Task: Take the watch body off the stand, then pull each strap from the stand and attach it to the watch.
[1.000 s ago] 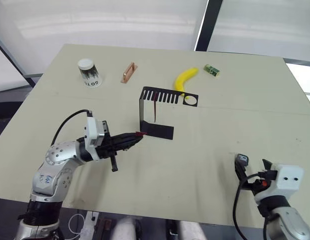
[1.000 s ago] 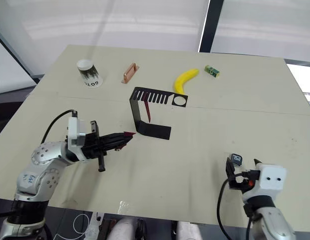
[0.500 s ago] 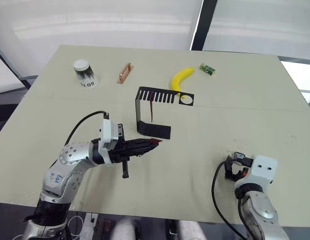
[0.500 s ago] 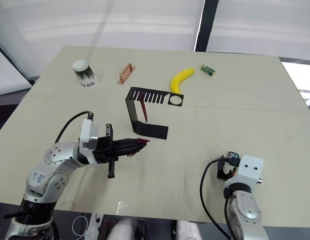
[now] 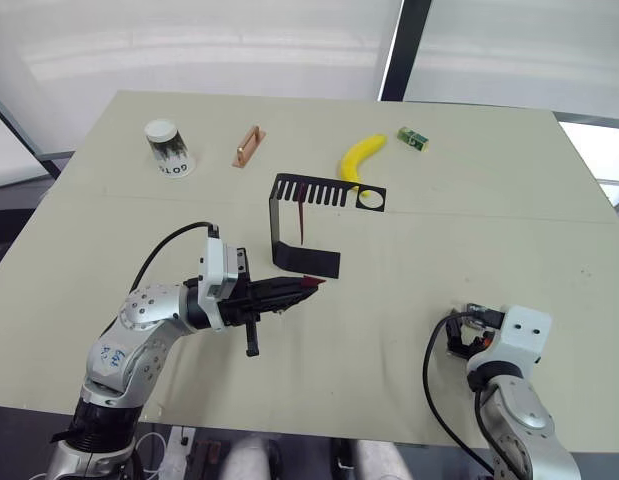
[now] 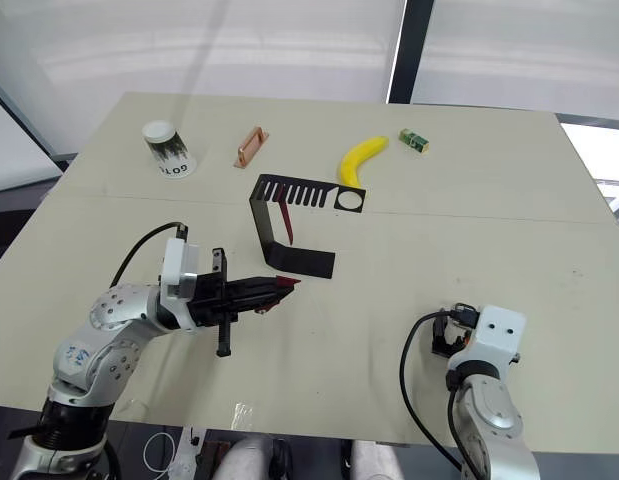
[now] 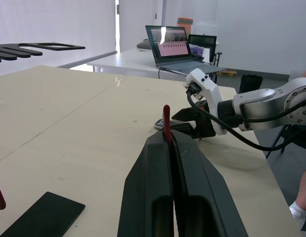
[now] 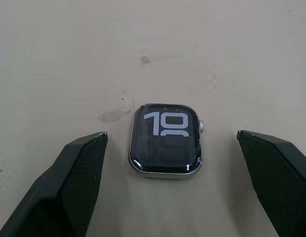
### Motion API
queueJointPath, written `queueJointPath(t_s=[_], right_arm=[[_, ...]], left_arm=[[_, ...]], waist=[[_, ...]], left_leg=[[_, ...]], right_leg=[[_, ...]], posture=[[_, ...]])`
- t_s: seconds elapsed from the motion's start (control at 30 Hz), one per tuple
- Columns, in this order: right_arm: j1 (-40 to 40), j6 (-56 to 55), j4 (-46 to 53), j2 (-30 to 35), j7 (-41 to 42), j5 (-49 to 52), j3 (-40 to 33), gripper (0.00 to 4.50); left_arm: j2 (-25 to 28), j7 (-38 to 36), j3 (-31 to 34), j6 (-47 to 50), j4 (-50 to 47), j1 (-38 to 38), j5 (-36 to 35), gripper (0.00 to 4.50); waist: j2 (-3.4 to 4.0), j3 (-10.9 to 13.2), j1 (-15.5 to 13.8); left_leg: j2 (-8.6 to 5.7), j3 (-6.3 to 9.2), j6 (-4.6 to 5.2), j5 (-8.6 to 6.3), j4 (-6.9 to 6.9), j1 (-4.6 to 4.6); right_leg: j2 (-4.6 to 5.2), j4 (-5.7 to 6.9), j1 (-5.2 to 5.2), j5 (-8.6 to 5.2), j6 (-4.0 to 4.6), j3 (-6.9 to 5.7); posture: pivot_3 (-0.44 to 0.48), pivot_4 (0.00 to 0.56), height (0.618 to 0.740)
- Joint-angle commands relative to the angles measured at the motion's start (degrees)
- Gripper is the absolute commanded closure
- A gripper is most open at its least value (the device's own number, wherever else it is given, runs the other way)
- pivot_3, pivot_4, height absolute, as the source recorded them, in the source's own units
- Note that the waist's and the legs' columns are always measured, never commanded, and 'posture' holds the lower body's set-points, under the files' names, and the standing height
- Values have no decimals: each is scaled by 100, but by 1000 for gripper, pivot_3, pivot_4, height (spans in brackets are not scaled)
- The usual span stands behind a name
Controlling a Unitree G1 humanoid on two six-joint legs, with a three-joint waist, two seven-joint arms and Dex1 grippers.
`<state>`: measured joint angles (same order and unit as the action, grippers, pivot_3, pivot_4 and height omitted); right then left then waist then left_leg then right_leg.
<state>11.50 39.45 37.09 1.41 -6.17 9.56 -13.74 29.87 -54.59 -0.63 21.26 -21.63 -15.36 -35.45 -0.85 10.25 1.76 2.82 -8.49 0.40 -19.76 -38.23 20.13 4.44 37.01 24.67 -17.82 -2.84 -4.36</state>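
Observation:
The black stand [image 5: 289,215] sits mid-table, and one maroon strap [image 5: 303,222] hangs from its slotted top arm. My left gripper [image 5: 307,286] is shut on the other maroon strap [image 7: 166,117], just in front of the stand's base, with the strap's end poking past the fingertips. The watch body [image 8: 165,139] lies flat on the table, screen up, showing pale digits. My right gripper [image 8: 171,134] is open around it near the front right of the table [image 5: 459,335], its fingers [image 8: 78,168] apart on either side and not touching it.
Along the far side stand a white paper cup [image 5: 167,148], a copper-coloured piece [image 5: 249,146], a banana [image 5: 361,158] and a small green box [image 5: 416,138]. The table's front edge [image 5: 319,432] runs close behind both arms.
The camera shifted. My left gripper carried the strap rightward, in front of the stand's base. My right gripper came down and now stands open, with the watch body on the table.

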Motion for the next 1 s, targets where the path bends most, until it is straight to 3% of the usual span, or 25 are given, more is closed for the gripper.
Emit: queueJointPath(t_s=[0.03,0.37,0.47,0.6,0.63,1.0], right_arm=[[-18,134,107,-38,1,65,-14,53],[-77,103,-110,45,145,50,32,53],[-121,37,-216,52,198,89,-1,748],[-91,-54,-304,97,312,118,18,2675],[-71,-69,-312,105,347,134,28,2934],[-130,31,-374,144,514,507,-133,2928]], left_arm=[[-38,39,-4,-14,-181,-28,-66,4500],[-53,49,-5,26,-173,-36,-61,4500],[-52,39,-6,48,-175,-35,-64,4500],[-48,20,-9,65,-154,-55,-61,4500],[-48,18,-7,67,-150,-57,-60,4500],[-51,-10,-10,42,-66,-112,-20,4500]], waist=[[-1,-1,3],[-6,-3,6],[-7,-4,10],[-10,-6,-6],[-11,-6,-6],[-14,-8,1]], left_leg=[[0,0,0,0,0,0],[0,0,-1,1,0,0],[0,0,-1,1,0,-1],[-1,0,-1,1,0,0],[-1,0,-1,1,0,0],[0,0,-1,1,0,-1]], right_leg=[[0,0,0,0,0,0],[0,0,-1,0,0,1],[0,0,-1,0,0,1],[0,0,-1,0,0,1],[0,-2,-1,0,0,1],[0,-1,-2,0,0,1]], posture=[[0,150,725],[0,150,725],[0,150,725],[0,150,725],[0,150,725],[0,150,725]])
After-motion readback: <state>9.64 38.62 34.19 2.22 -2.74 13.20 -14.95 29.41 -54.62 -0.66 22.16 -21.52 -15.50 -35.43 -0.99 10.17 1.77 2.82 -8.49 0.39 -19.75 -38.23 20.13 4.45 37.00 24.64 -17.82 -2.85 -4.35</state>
